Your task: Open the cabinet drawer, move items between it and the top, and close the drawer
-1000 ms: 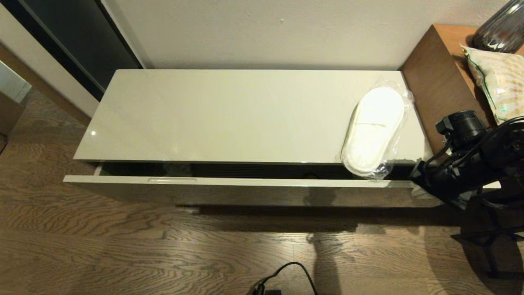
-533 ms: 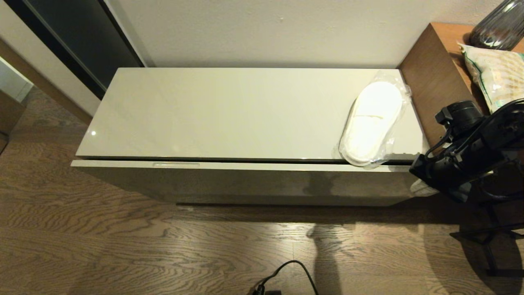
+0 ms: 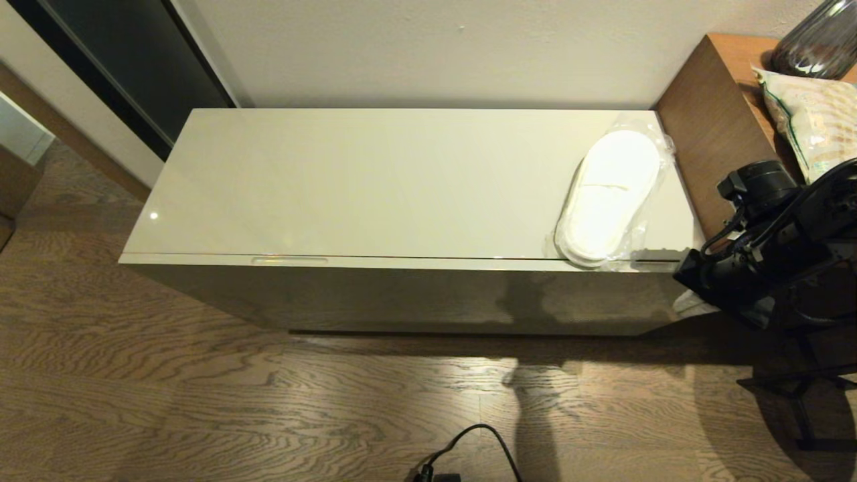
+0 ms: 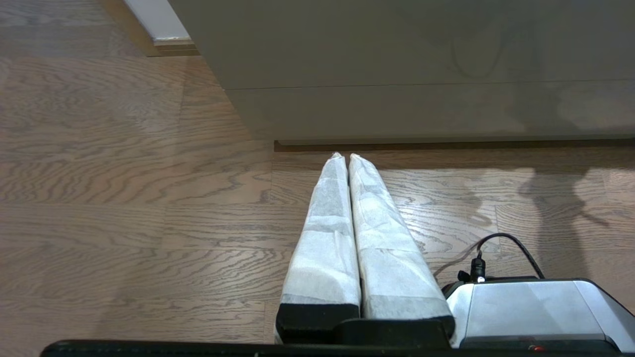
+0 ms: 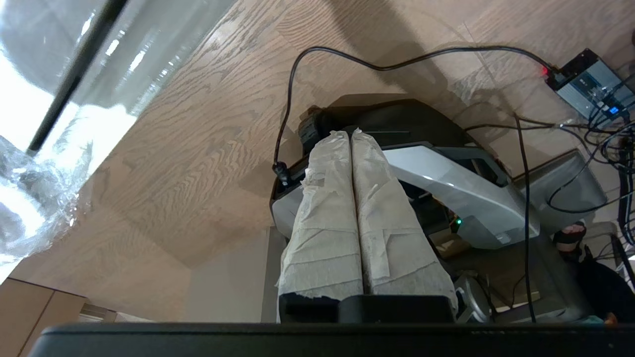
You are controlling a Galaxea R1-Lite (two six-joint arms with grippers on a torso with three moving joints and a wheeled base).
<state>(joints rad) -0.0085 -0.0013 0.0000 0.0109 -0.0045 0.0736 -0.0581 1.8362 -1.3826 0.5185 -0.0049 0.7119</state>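
The cabinet drawer [image 3: 402, 294] sits flush under the top [image 3: 375, 181], with one oblong notch [image 3: 289, 260] showing along its front edge. One of the items, a pair of white slippers in a clear bag [image 3: 606, 194], lies on the top at its right end, overhanging the front edge a little. My right gripper [image 3: 693, 304] is shut and empty at the drawer front's right end; in the right wrist view its wrapped fingers [image 5: 349, 134] press together. My left gripper [image 4: 346, 157] is shut and empty, well above the floor, back from the cabinet front [image 4: 397, 49].
A brown wooden side unit [image 3: 710, 127] adjoins the cabinet on the right, carrying a beige green-edged bag [image 3: 813, 127] and a dark vase [image 3: 817, 47]. A black cable [image 3: 469, 448] lies on the wooden floor in front. The robot's base [image 5: 446, 168] is below the right gripper.
The drawer has slid from partly open to fully shut against the cabinet. My right arm has moved in toward the cabinet with it. The slippers have stayed in place.
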